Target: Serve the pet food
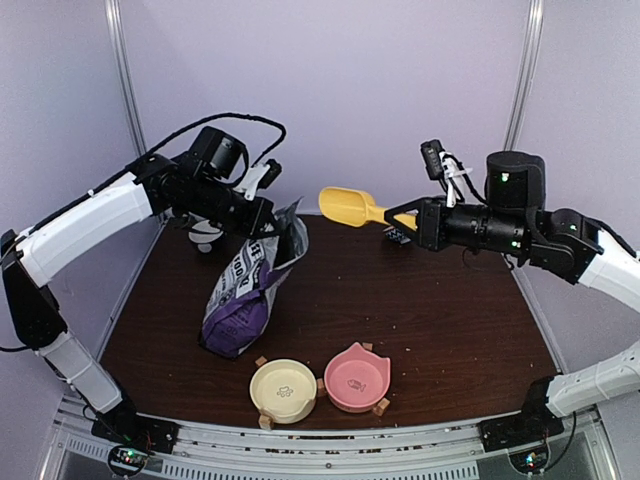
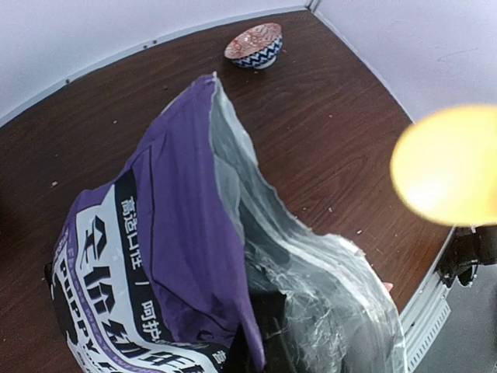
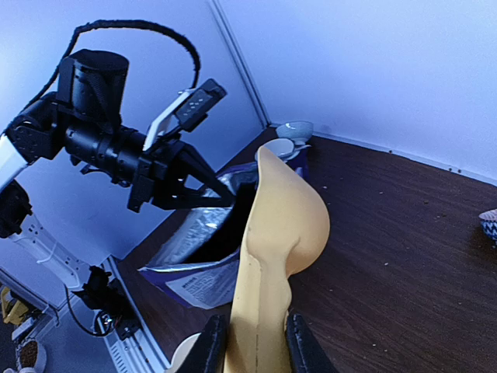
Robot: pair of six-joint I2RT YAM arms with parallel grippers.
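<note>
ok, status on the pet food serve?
Left gripper: jaws shut on purple bag rim, mouth open. Right gripper: jaws clamped on yellow scoop handle, raised clear of bag. Kibble not visible. Nothing between scoop and bag.

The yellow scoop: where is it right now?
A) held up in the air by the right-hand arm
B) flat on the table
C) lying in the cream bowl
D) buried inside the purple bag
A: the right gripper clamps the yellow scoop by its handle, above the table and outside the purple bag.

Pet food unseen inside purple bag [image 1: 240,300]
</note>
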